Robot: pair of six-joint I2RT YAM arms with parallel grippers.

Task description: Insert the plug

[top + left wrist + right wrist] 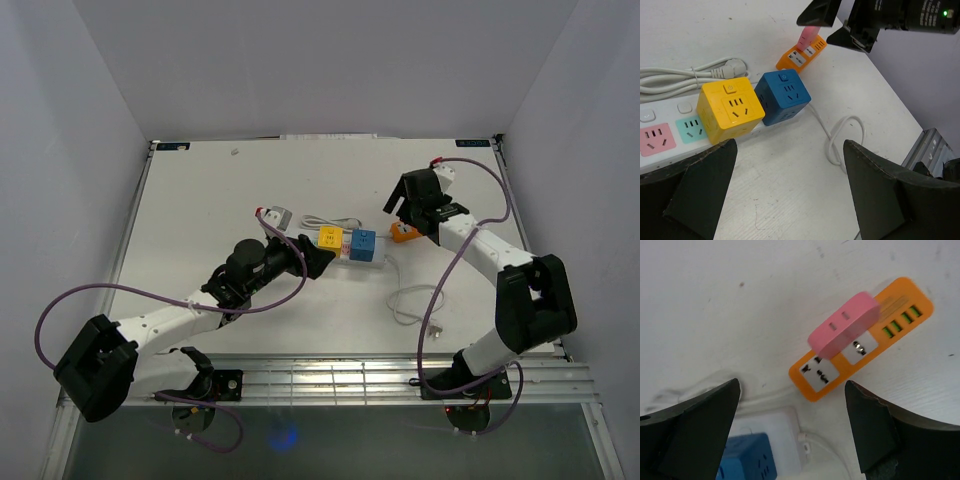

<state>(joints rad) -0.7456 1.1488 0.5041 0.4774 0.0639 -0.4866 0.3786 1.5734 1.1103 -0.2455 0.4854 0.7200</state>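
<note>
A white power strip (362, 262) lies mid-table with a yellow cube adapter (329, 238) and a blue cube adapter (363, 243) plugged into it. An orange socket block (402, 232) lies to its right with a pink plug (844, 324) standing in it. In the left wrist view I see the yellow cube (730, 108), the blue cube (783, 96) and the orange block (801, 54). My left gripper (322, 259) is open and empty at the strip's left end. My right gripper (404, 212) is open and empty just above the orange block (862, 340).
A white cable (412, 300) loops on the table right of the strip, ending in a loose plug (433, 327). Another white cord (330, 221) is bundled behind the strip. Walls enclose the table.
</note>
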